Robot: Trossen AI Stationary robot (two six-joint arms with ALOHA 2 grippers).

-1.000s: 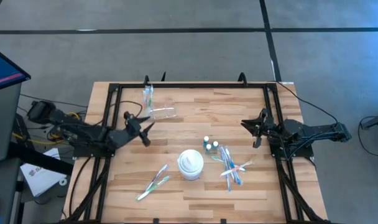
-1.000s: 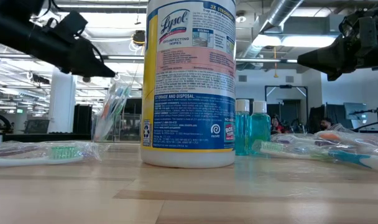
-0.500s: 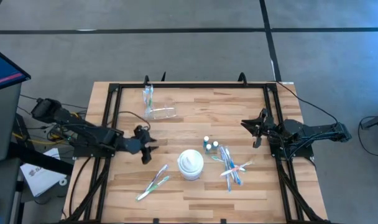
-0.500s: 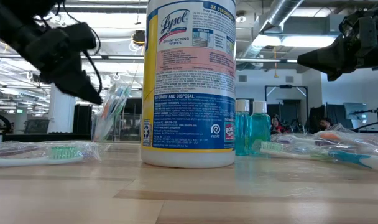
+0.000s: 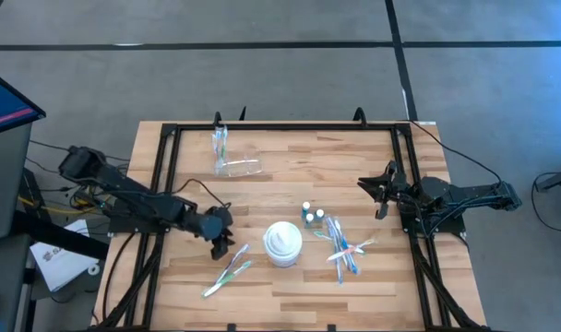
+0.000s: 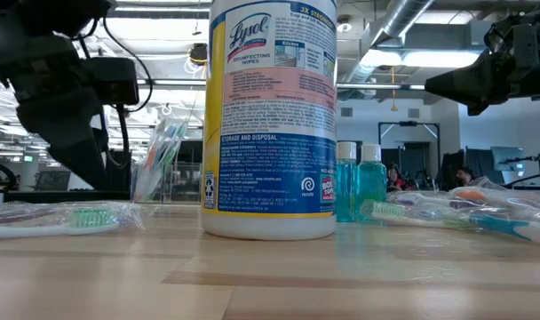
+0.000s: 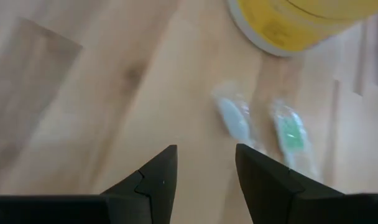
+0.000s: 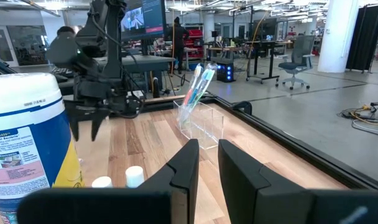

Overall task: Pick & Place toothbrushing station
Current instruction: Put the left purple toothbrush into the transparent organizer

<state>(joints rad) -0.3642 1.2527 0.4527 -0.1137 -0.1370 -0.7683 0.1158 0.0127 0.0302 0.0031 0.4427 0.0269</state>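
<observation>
My left gripper (image 5: 223, 245) stands open and tipped downward over bare wood, just short of two wrapped toothbrushes, one blue (image 7: 231, 118) and one green (image 7: 290, 132), which lie flat at the near left (image 5: 227, 267). A clear cup (image 5: 220, 143) stands upright at the far left with toothbrushes in it. More toothbrushes (image 5: 343, 245) lie in a pile right of centre, next to three small white-capped bottles (image 5: 308, 214). My right gripper (image 8: 209, 163) waits at the right edge, level, its fingers a little apart with nothing between them.
The white and yellow wipes tub (image 5: 283, 243) stands upright at the table's middle, close to the right of my left gripper. A black frame (image 5: 170, 138) runs round the tabletop. Bare wood lies along the far middle and the near edge.
My left gripper has gone from beside the upright clear cup toward the table's near edge and a little down, tipping from nearly level to pointing downward and rolling about its own line. It stays open. It now hangs by the two toothbrushes next to the tub.
</observation>
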